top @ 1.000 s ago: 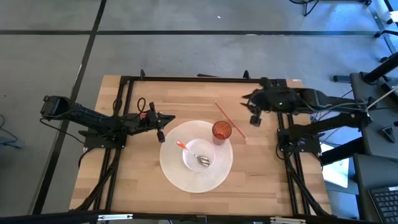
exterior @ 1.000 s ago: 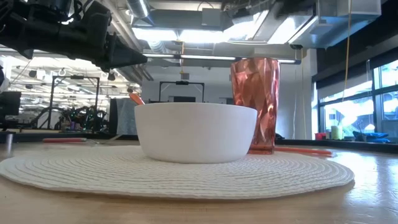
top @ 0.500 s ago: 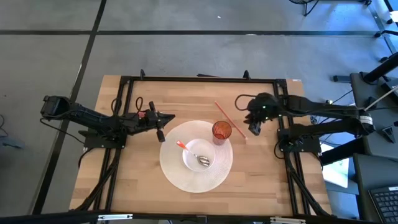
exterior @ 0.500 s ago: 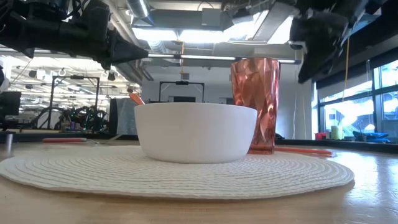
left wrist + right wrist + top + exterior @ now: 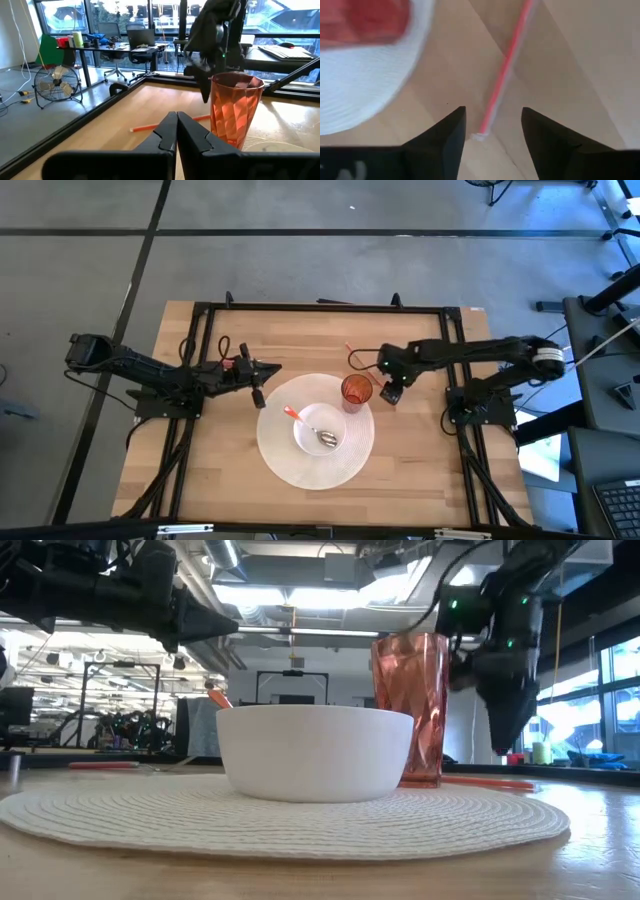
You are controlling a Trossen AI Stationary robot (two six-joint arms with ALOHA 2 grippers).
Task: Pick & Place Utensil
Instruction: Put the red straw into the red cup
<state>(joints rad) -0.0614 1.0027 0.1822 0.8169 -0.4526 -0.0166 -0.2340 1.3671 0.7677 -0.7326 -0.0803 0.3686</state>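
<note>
Right gripper (image 5: 492, 130): we see its jaws spread wide, holding nothing, poised just beside the faceted red plastic cup (image 5: 356, 390).
Utensil: the thin red plastic straw (image 5: 506, 65) lies flat on the light wooden table (image 5: 430, 450), its near end between our open jaws.
Left gripper (image 5: 176, 131): we see jaws pressed together, empty, hovering beside the round white woven placemat (image 5: 290, 465).

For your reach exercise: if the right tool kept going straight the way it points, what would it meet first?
Probably the straw: the right tool is open, pointing down at the table astride the straw's end.
</note>
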